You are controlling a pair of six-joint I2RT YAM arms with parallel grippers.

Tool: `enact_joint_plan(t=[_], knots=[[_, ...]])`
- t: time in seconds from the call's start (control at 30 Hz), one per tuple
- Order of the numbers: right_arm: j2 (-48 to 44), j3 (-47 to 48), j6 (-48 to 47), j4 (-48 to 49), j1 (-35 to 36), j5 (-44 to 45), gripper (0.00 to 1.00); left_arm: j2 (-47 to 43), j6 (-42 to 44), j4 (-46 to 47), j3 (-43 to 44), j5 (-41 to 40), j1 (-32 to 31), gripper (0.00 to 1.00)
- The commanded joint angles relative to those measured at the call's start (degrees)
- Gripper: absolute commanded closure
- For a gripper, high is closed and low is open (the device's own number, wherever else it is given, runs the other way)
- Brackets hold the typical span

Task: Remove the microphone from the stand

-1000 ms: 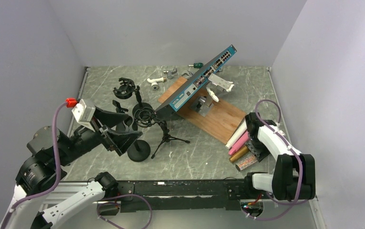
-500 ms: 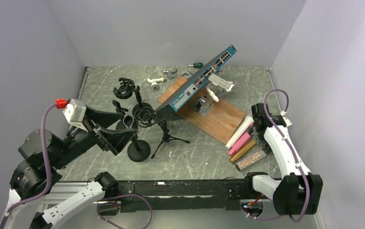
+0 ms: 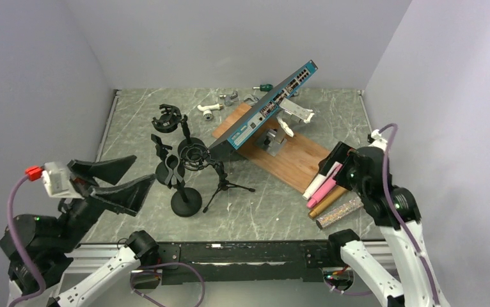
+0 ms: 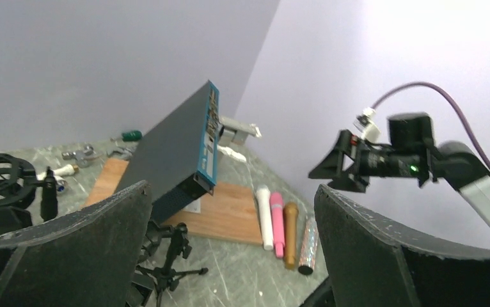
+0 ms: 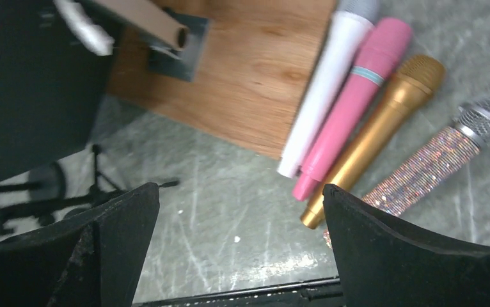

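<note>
Left of the board (image 3: pixel 297 163) in the top view, the stand (image 3: pixel 185 201) rises from a round base to a dark clip (image 3: pixel 169 173). It is open, and no mic sits in it. A tripod (image 3: pixel 225 184) stands between stand and board, beside the low end of the switch (image 3: pixel 268 105), which leans tilted over the board and hides part of it. Four mics (image 5: pixel 351 102) lie side by side at the board's near right edge: white, pink, gold, glitter. The white one's head is cut off in the right wrist view. The right gripper (image 5: pixel 240 188) hangs above them, fingers wide apart, holding nothing. The left gripper (image 3: pixel 144 167) hovers well left of the board, short of the stand, fingers likewise spread and empty. Both arms run off the top view's bottom edge. The table (image 3: pixel 261 214) is grey and marbled, and plain pale lilac walls (image 3: pixel 229 38) close it on three sides.
</note>
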Motion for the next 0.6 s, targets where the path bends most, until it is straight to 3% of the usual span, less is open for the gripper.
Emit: enact_joint_plan(t=[0.0, 0.33, 0.47, 0.57], knots=[[-5.8, 5.4, -9.1, 5.2, 0.3, -9.7, 0.00, -4.3, 0.7, 6.8, -1.3, -7.3, -0.1, 0.01], [-14.4, 19.2, -11.1, 8.6, 0.3, -7.8, 0.00, -7.0, 6.2, 8.9, 1.4, -11.3, 0.0, 0.01], [-19.1, 16.5, -10.7, 12.3, 0.1, -5.4, 0.00, -6.5, 7.1, 8.0, 2.3, -11.5, 0.0, 0.01], [-16.3, 18.7, -11.2, 14.1, -1.0, -7.4, 0.00, -6.5, 7.0, 8.3, 1.7, -11.5, -0.1, 0.01]])
